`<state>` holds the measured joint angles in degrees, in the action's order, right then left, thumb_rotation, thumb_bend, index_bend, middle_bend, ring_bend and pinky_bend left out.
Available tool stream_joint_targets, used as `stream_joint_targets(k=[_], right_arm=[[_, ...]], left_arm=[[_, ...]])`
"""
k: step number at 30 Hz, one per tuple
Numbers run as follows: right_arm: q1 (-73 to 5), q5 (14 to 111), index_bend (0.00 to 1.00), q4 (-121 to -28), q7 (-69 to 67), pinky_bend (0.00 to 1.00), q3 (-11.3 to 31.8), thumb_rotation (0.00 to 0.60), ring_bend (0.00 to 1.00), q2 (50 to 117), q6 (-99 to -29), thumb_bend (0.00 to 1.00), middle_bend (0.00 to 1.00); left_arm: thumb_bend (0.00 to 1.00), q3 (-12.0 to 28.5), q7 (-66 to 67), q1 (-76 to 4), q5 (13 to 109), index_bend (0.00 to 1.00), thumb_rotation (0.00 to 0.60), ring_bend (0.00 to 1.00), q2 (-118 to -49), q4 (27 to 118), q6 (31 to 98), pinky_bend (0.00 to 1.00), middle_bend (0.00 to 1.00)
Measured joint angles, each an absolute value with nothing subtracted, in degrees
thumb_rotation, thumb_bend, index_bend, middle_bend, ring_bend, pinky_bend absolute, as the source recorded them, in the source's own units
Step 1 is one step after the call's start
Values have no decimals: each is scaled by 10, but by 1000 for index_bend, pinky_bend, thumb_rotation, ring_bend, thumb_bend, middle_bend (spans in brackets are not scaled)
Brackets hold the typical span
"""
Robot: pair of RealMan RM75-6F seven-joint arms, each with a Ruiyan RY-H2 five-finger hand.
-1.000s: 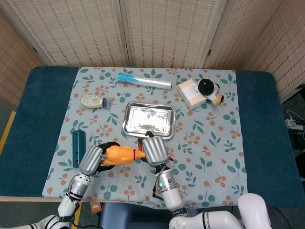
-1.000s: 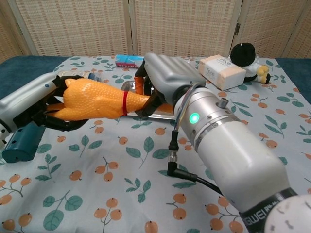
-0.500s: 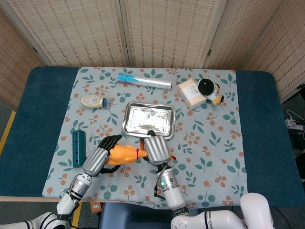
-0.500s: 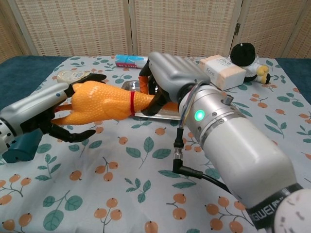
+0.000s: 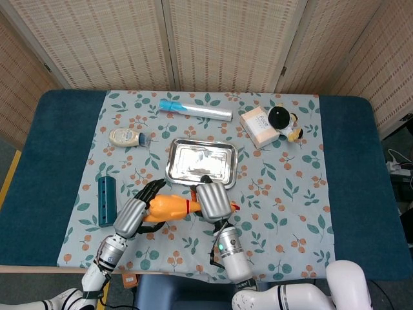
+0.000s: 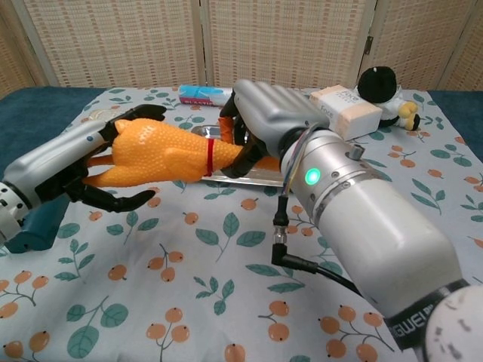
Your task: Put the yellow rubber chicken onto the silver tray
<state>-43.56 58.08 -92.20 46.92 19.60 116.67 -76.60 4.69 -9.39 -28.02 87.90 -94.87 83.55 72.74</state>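
Tabletop silver tray (image 5: pixel 201 163) bare; right hand (image 5: pixel 213 201) clamped on chicken (image 5: pixel 169 207), left hand (image 5: pixel 132 215) splayed.

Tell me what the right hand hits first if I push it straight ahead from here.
Most likely the silver tray: the right hand, gripping the yellow rubber chicken, points at its near rim. Height over the rim is unclear.

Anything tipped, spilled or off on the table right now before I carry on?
Nothing stands out. The yellow rubber chicken is off the cloth, carried between the left hand and right hand, just short of the silver tray, which lies flat. The tube and jar lie on their sides, unspilled.
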Motion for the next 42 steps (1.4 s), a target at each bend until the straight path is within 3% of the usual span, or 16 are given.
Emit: stream_joint_targets(k=[2,4,7,9,13,19,23,26,28,29,31,33,36,42], right_arm=[[-436,580,929,-925,470,1000,197,600,852,1165,-767,290,670],[-436,580,929,-926,471,1000,198,600,852,1164,-768,290,669],[-436,579,929,-929,471,1000,199,600,851,1163,-769,290,669],[-436,579,929,-929,472,1000,198,600,852,1163,-769,290,670],[-436,577,929,-928,473,1000,196,600,852,1162,-770,289,670],[-434,573,929,-928,473,1000,191,600,852,1163,-769,290,670],[-433,574,929,-933,474,1000,189,600,852,1160,-772,290,670],[-432,576,929,-939,476,1000,190,600,852,1157,-775,289,670],[-431,576,929,-942,476,1000,190,600,852,1155,-776,289,670],[-431,576,929,-944,476,1000,191,600,852,1152,-777,289,670],[-429,576,929,-947,476,1000,191,600,852,1148,-777,289,669],[-427,575,929,-951,475,1000,191,600,852,1143,-777,290,670],[-423,575,929,-957,471,1000,190,600,852,1132,-778,290,670],[-411,575,929,-978,455,1000,193,600,852,1099,-778,290,670]], left_arm=[[370,49,-97,-279,879,417,600,273,-954,831,732,495,377],[440,52,-106,-277,879,631,600,478,-962,824,741,732,607],[639,55,-106,-274,878,848,600,700,-973,812,750,920,840],[724,56,-93,-273,878,890,600,769,-978,805,752,972,887],[780,55,-54,-271,878,919,600,795,-986,797,756,1000,910],[794,55,-5,-265,857,924,600,804,-990,817,752,1000,915],[740,59,-4,-262,848,920,600,806,-989,832,751,1000,909],[679,60,-12,-261,855,889,600,780,-989,830,756,972,872],[611,58,-18,-262,863,753,600,643,-988,824,757,804,732],[567,56,-19,-263,867,612,600,508,-987,821,756,662,590],[479,51,-21,-267,870,174,600,128,-979,819,744,298,161],[444,49,-18,-273,867,5,600,0,-966,819,723,119,3],[402,52,0,-279,863,0,600,0,-952,814,705,54,0],[346,73,17,-289,846,0,600,0,-930,795,706,35,0]])
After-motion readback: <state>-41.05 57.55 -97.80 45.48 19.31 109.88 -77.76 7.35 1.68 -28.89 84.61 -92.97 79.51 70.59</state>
